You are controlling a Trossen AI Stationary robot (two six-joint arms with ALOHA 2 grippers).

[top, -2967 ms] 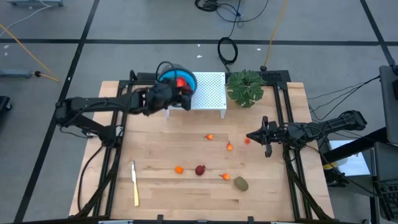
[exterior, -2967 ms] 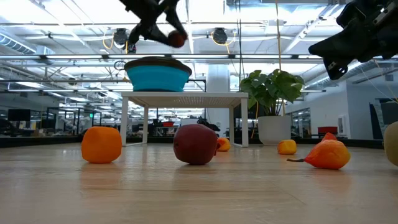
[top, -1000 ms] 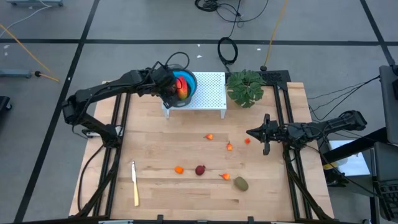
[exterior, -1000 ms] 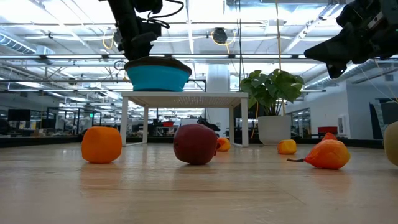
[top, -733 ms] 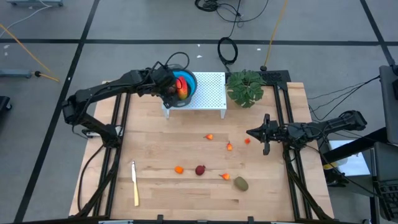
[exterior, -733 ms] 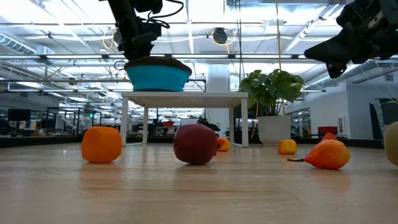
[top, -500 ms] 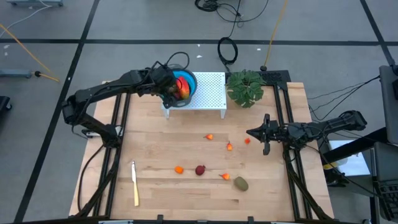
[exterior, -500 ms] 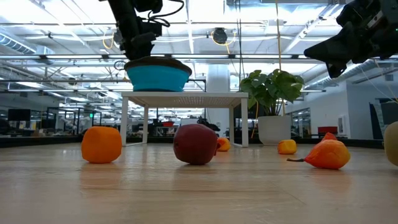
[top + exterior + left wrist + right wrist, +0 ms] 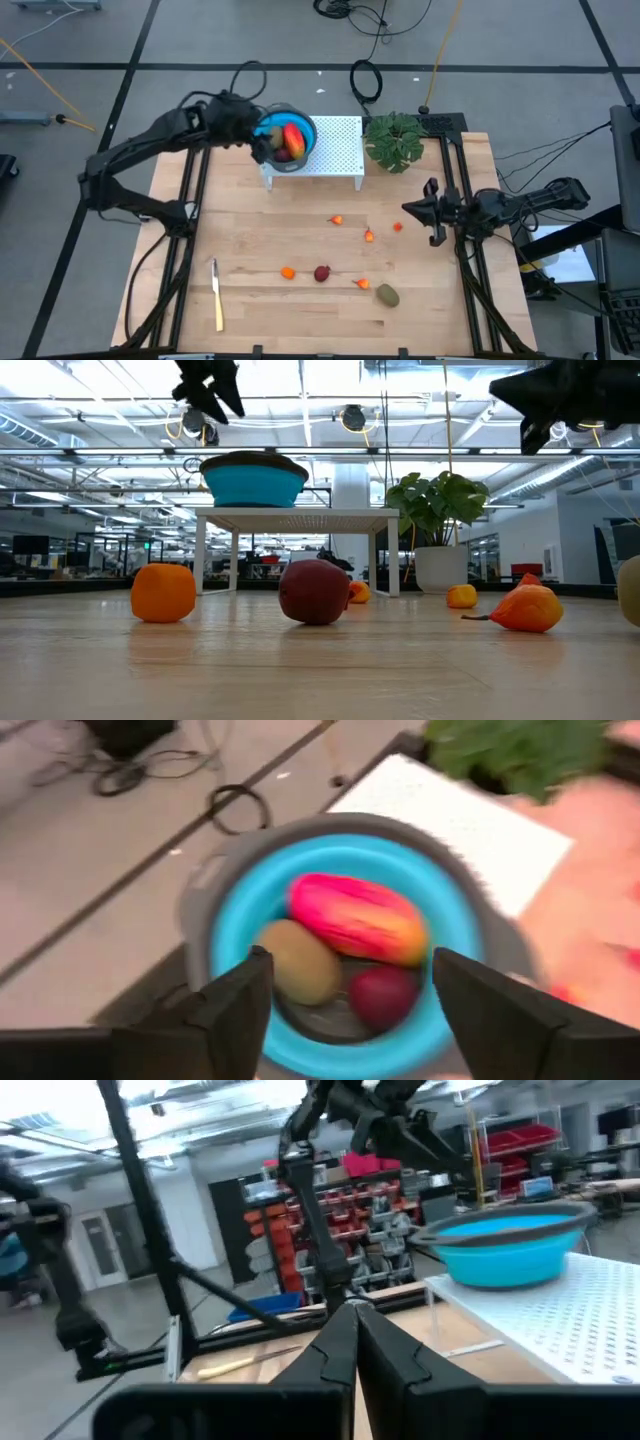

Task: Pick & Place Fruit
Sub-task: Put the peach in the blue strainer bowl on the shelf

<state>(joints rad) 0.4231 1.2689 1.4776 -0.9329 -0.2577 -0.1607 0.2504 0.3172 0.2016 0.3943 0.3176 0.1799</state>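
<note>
A blue bowl (image 9: 287, 137) stands on a white perforated stand (image 9: 338, 148) at the table's far side. In it lie an oblong red-orange-yellow fruit (image 9: 355, 917), an olive-brown oval (image 9: 298, 960) and a dark red ball (image 9: 385, 995). My left gripper (image 9: 256, 141) hangs open and empty above the bowl's left rim, its fingers (image 9: 240, 1005) spread wide. On the table rest a dark red ball (image 9: 322, 273), an olive oval (image 9: 387, 295) and several tiny orange pieces (image 9: 288, 272). My right gripper (image 9: 432, 215) is shut and empty at the right.
A leafy plant (image 9: 394, 140) stands right of the stand. A cream-yellow knife (image 9: 216, 293) lies near the front left. Bare wood lies between the stand and the loose fruit. Dark rails run along both sides of the table.
My left gripper has risen out of the blue bowl and drawn back toward the table's left edge, with nothing in its fingers. The fruit stays in the bowl. My right gripper has tipped upward a little in place.
</note>
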